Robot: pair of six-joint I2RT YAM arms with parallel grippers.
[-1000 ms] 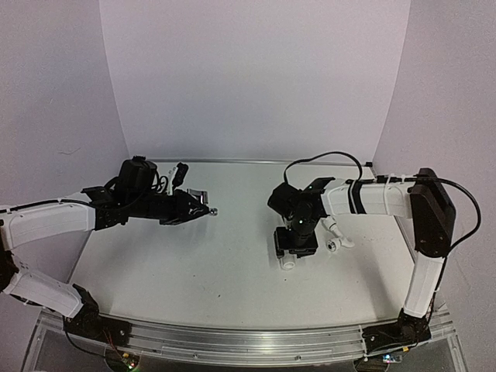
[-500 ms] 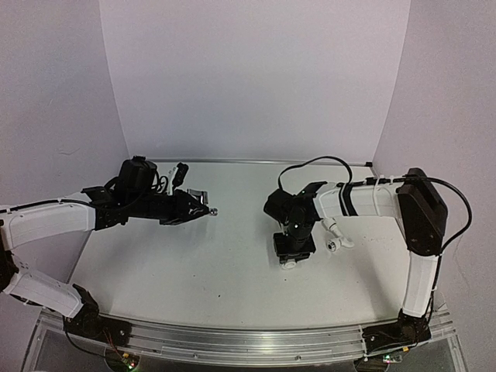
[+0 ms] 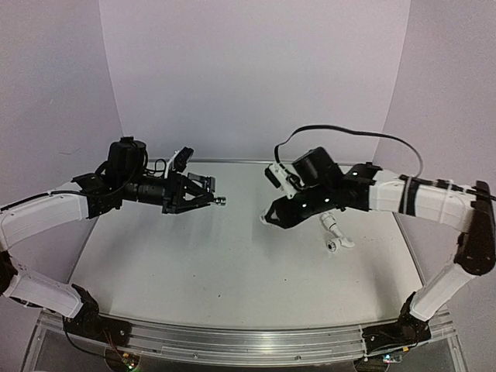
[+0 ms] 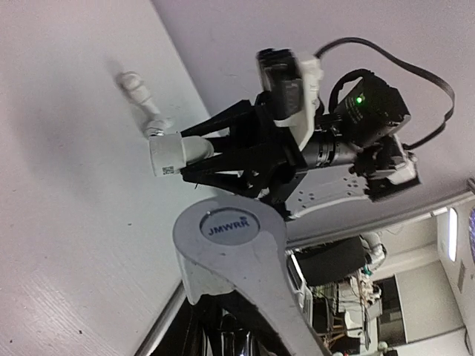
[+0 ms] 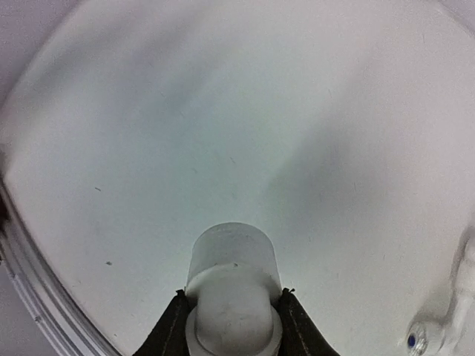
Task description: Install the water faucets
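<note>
My left gripper (image 3: 208,199) is shut on a silver-grey metal faucet handle (image 3: 220,201) and holds it above the table, pointing right. In the left wrist view the handle (image 4: 230,231) shows a round "JMWRR" cap and hides the fingers. My right gripper (image 3: 269,218) is shut on a short white fitting (image 5: 232,276) with a round collar, held in the air and facing the left gripper across a small gap. That fitting also shows in the left wrist view (image 4: 168,153). Another white fitting (image 3: 333,232) lies on the table below the right arm.
The lying fitting also appears at the lower right of the right wrist view (image 5: 454,315) and at the upper left of the left wrist view (image 4: 141,92). The white table (image 3: 194,263) has a metal rail (image 3: 232,341) along its near edge. Walls close in on both sides.
My right gripper has risen off the table with the white fitting and swung left toward the left gripper. My left arm has lifted the metal handle slightly and moved it right.
</note>
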